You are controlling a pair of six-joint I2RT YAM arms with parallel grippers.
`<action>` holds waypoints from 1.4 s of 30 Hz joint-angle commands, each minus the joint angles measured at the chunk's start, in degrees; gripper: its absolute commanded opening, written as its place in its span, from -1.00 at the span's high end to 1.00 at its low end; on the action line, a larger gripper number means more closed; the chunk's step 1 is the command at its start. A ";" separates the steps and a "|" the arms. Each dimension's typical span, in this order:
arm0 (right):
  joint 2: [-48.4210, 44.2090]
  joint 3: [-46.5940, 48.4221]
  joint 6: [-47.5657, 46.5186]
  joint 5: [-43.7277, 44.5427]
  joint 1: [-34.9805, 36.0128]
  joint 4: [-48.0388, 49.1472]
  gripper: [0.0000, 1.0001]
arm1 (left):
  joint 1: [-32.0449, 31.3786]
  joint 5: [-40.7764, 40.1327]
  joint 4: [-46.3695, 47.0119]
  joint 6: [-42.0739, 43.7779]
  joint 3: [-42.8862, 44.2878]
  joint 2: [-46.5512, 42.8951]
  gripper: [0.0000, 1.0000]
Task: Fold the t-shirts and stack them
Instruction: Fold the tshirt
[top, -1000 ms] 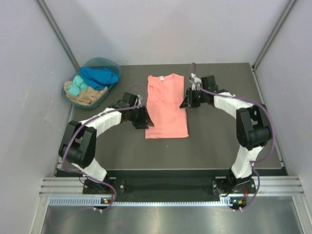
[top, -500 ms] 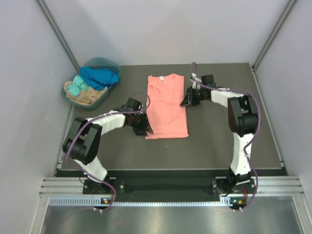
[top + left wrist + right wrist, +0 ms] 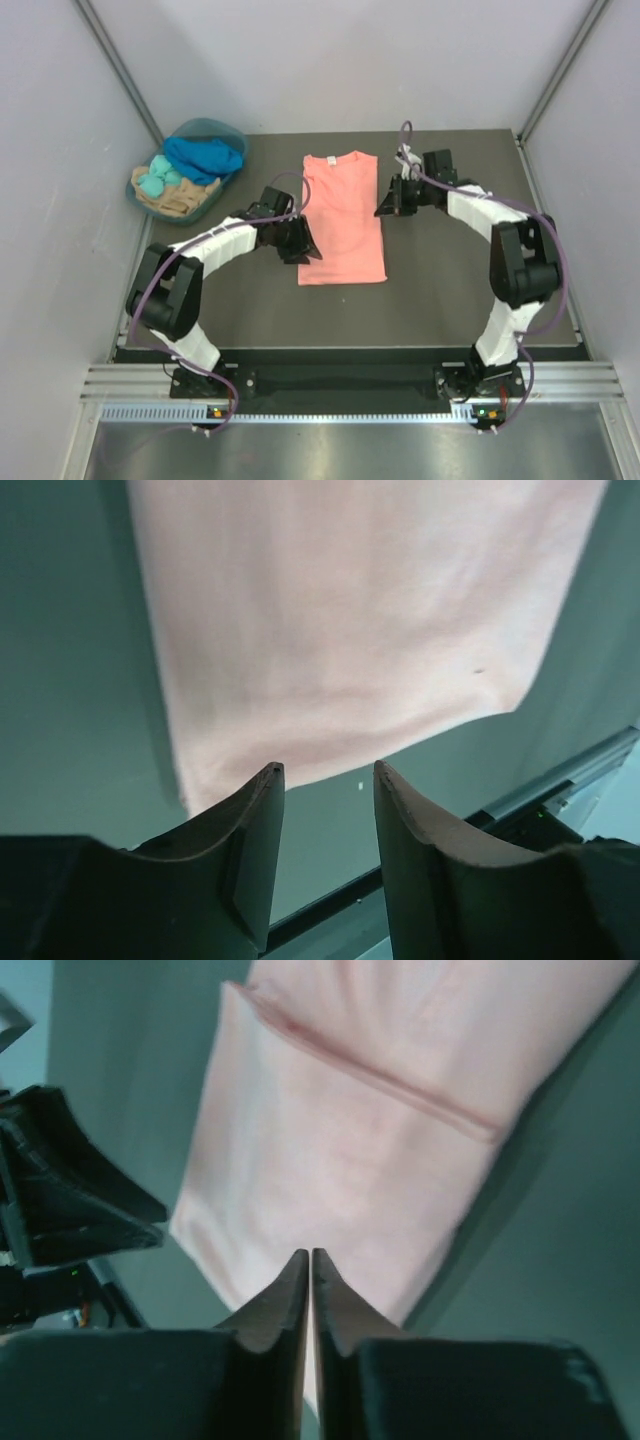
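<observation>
A pink t-shirt lies flat on the dark table, folded into a long narrow strip, collar at the far end. My left gripper is at its near left edge, open and empty; in the left wrist view the jaws stand apart just short of the shirt's hem. My right gripper is at the shirt's right edge, near the sleeve fold. In the right wrist view its jaws are shut, tips over the pink cloth. No fabric shows between them.
A teal basket stands at the back left with a blue shirt, a teal one and a beige one heaped in it. Grey walls enclose the table on three sides.
My left gripper dipped toward the shirt's near left corner, then drew back slightly up along the left edge. My right gripper stayed at the shirt's right edge; the shirt has not moved.
</observation>
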 commanded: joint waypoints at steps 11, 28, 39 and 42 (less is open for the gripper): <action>-9.48 -32.32 15.69 -9.34 11.18 31.32 1.00 | -0.89 -0.80 4.34 -1.74 -4.06 1.96 0.13; -13.76 -36.64 12.97 -13.82 6.70 28.20 0.97 | -0.98 -5.12 -0.48 -0.16 -3.28 -1.37 0.13; -4.55 -34.53 10.50 -14.26 1.16 26.87 0.96 | -1.42 -4.93 3.11 -0.51 -9.76 -3.05 0.12; -0.85 -35.32 10.94 -14.35 -0.51 28.62 0.97 | -1.42 -6.86 3.73 -0.86 -12.94 -1.99 0.13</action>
